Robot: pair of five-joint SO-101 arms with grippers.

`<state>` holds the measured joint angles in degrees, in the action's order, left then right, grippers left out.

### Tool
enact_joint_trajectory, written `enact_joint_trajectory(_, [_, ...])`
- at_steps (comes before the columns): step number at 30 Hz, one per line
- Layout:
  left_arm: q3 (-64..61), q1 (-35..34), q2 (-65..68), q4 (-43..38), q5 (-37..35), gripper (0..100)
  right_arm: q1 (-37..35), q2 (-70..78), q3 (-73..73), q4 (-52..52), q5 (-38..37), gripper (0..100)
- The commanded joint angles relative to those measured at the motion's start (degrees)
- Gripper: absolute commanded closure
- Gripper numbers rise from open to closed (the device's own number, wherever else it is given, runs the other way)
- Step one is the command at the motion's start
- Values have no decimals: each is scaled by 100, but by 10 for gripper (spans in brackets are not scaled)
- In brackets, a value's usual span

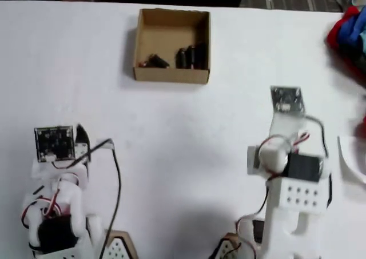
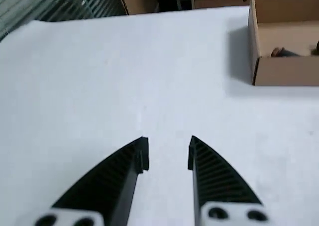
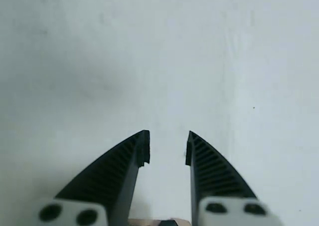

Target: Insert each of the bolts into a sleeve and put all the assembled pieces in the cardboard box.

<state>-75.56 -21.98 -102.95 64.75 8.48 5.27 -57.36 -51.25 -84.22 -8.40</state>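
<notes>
Both grippers empty; dark pieces (image 1: 191, 56) lie in the cardboard box (image 1: 171, 75).
The cardboard box stands on the worktop (image 1: 183, 156) near the edge opposite the arm bases, and the pieces rest against its near wall. The left gripper (image 2: 167, 153) and right gripper (image 3: 167, 148) hover over bare worktop near the arm-side edge, fingers (image 2: 119, 181) slightly spread, holding nothing. The pieces are judged small, rigid, light and prone to roll; grip across the sleeve at mid-length.
</notes>
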Motion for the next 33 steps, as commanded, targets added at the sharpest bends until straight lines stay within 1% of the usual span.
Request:
enact_joint_trajectory(1, [22,-9,-149,615,-62,849,-57,-998,-1011,505,-44,887])
enact_joint_trajectory(4, [-13,88,-149,941,-70,849,-66,-1912,-1591,655,-26,887])
enact_joint_trajectory(8, [-242,615,-149,1451,-70,849,-92,-3266,-2400,664,-44,887])
enact_joint_trajectory(12, [-356,976,-149,1609,-70,849,-57,-4637,-3244,567,-44,887])
enact_joint_trajectory(17, [-453,985,-149,1600,-70,847,-57,-4321,-3534,813,-9,886])
enact_joint_trajectory(20, [-971,993,-149,1424,-97,848,-92,-4391,-3895,919,-35,886])
enact_joint_trajectory(22, [-1174,958,-149,1231,-299,849,-57,-4514,-4308,1033,-35,886])
enact_joint_trajectory(24, [-1165,958,-149,1213,-501,849,-57,-4576,-4598,1147,-18,889])
enact_joint_trajectory(30, [-1226,993,-149,1160,-1204,849,-84,-4558,-4571,1147,-9,889])
enact_joint_trajectory(33, [-1710,985,-149,1055,-1495,849,-84,-4558,-4571,1147,-9,889])
